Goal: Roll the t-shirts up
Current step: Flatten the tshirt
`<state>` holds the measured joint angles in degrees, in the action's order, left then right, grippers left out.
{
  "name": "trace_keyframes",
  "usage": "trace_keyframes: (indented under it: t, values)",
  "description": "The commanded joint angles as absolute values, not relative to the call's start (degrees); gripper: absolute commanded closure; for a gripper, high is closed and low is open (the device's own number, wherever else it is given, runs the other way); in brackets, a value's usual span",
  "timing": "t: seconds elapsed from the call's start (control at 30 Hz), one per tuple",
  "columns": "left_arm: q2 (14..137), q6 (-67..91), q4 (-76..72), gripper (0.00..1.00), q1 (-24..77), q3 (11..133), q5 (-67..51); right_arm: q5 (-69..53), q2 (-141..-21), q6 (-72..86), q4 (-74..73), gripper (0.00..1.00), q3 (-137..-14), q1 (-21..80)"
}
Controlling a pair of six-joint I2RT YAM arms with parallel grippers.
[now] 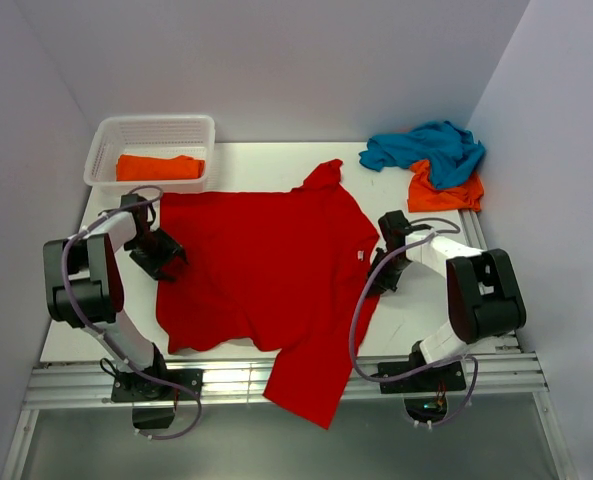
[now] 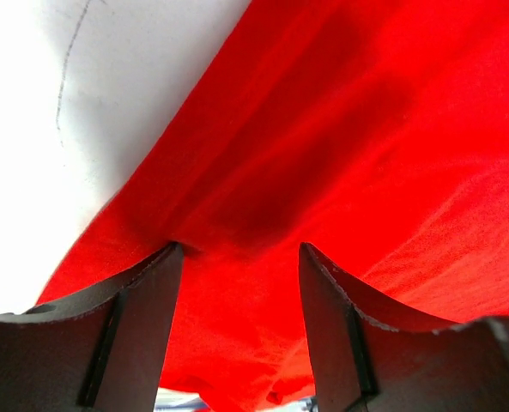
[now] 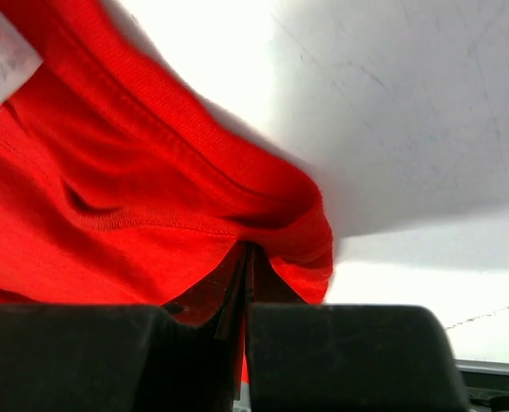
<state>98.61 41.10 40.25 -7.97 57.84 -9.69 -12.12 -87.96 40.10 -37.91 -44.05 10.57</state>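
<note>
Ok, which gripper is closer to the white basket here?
Left. The left gripper sits just in front of the basket, at the left edge of the red t-shirt. The right gripper is across the table, at the garment's right edge.

The red shirt is plain bright red with a small white label. The teal shirt, first orange shirt and second orange shirt are plain too. The basket is white lattice, the bench white, the left hand and right hand black.
</note>
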Motion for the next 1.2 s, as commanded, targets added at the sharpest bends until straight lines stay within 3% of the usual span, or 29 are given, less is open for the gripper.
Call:
trace_keyframes:
  t: [0.0, 0.6, 1.03, 1.17]
  values:
    - [105.3, 39.3, 29.1, 0.38, -7.7, 59.8, -7.6, -6.2, -91.8, 39.0, -32.9, 0.99, -44.9, 9.1]
    - [117.2, 37.9, 31.5, 0.39, -7.7, 75.6, -7.3, -4.0, -100.5, 38.1, -34.9, 1.0, -55.6, 5.1]
    - [115.3, 37.2, 31.5, 0.34, -7.7, 81.4, -10.5, -6.1, -99.8, 38.2, -33.6, 0.99, -58.3, 4.4]
    - [114.8, 35.5, 34.9, 0.31, -7.7, 81.4, -11.4, -8.0, -99.3, 37.4, -34.5, 0.9, -59.2, 4.4]
